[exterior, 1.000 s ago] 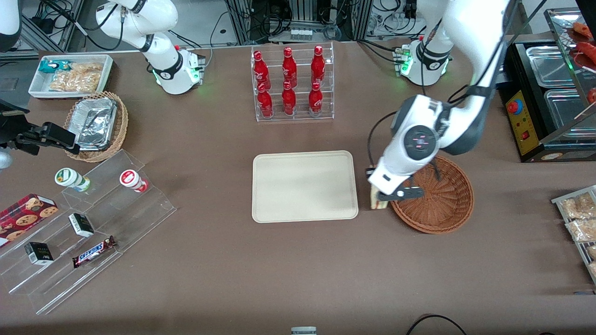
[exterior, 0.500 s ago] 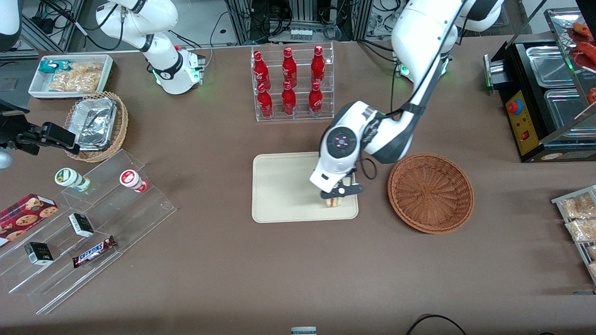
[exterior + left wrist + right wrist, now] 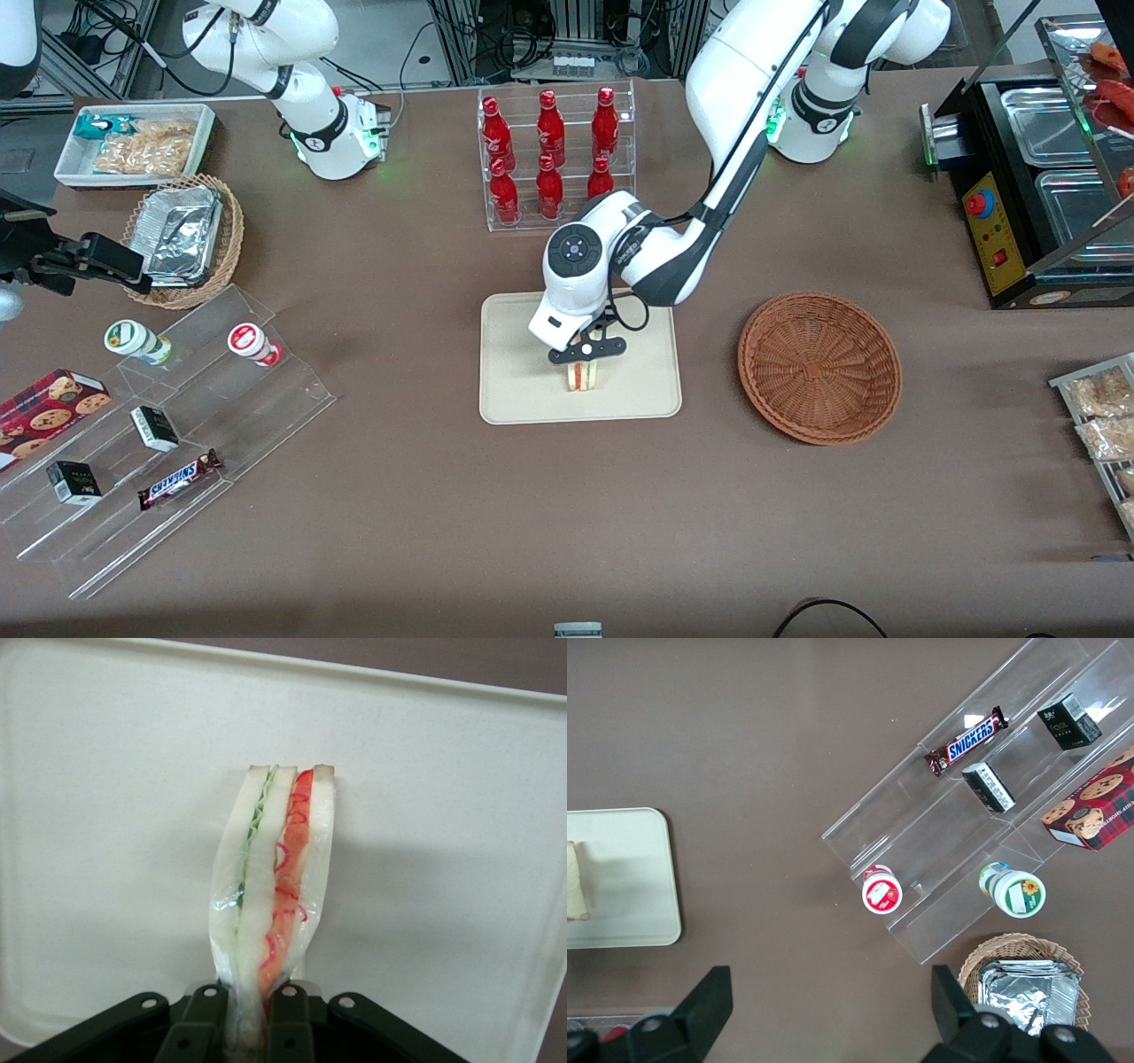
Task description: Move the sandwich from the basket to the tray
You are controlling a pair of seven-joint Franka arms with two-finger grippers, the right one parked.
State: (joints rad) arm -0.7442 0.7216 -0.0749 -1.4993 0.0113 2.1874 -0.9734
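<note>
Clamped on the sandwich (image 3: 585,376) at its narrow end, the claw (image 3: 586,353) holds it over the tray (image 3: 523,390), the basket (image 3: 820,368) at three o'clock; soft, light, wrapped bread likely squashes, so grip gently.

A robot lab set up like a small shop — cables and metal frames stand above the brown counter (image 3: 399,532), which carries a bottle rack (image 3: 556,159), snack shelves (image 3: 159,443) and a food warmer (image 3: 1045,177).

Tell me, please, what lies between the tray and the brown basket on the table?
Only bare brown tabletop lies between the tray and the basket, as the front view shows. The gripper holds the sandwich over the tray.
</note>
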